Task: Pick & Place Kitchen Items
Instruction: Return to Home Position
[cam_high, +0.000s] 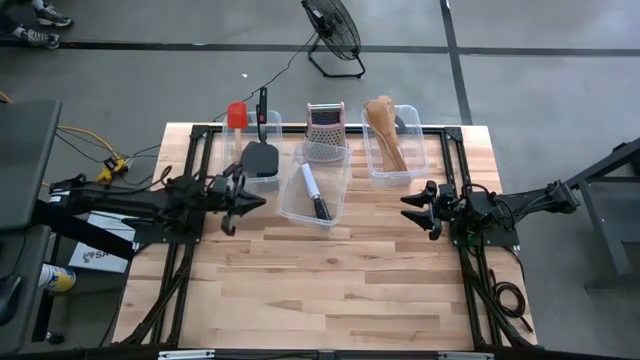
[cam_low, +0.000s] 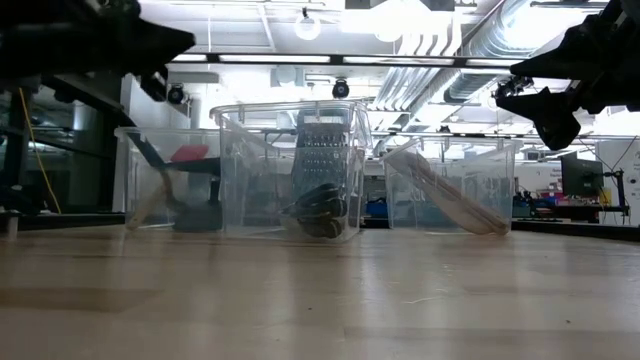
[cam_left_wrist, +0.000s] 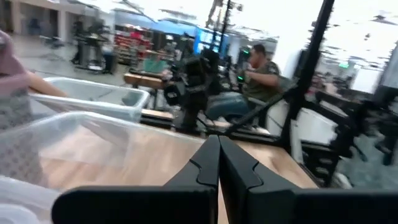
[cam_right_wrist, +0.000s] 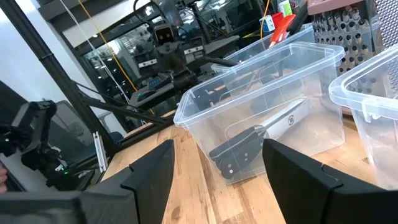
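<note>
Three clear bins stand along the far side of the table. The left bin (cam_high: 258, 150) holds a black spatula (cam_high: 262, 158) and a red spatula (cam_high: 236, 113). A black-handled knife (cam_high: 314, 192) (cam_right_wrist: 261, 134) lies in the middle bin (cam_high: 315, 185). Pale wooden spoons (cam_high: 384, 132) lean in the right bin (cam_high: 393, 148). My left gripper (cam_high: 257, 203) (cam_left_wrist: 219, 152) is shut and empty, hanging level just left of the middle bin. My right gripper (cam_high: 408, 208) (cam_right_wrist: 217, 162) stands open and empty, to the right of that bin and pointing at it.
A steel box grater (cam_high: 325, 130) stands at the far edge behind the middle bin. The near half of the wooden table (cam_high: 330, 290) carries nothing. A floor fan (cam_high: 335, 35) stands beyond the table. A person (cam_left_wrist: 258, 74) sits in the room behind.
</note>
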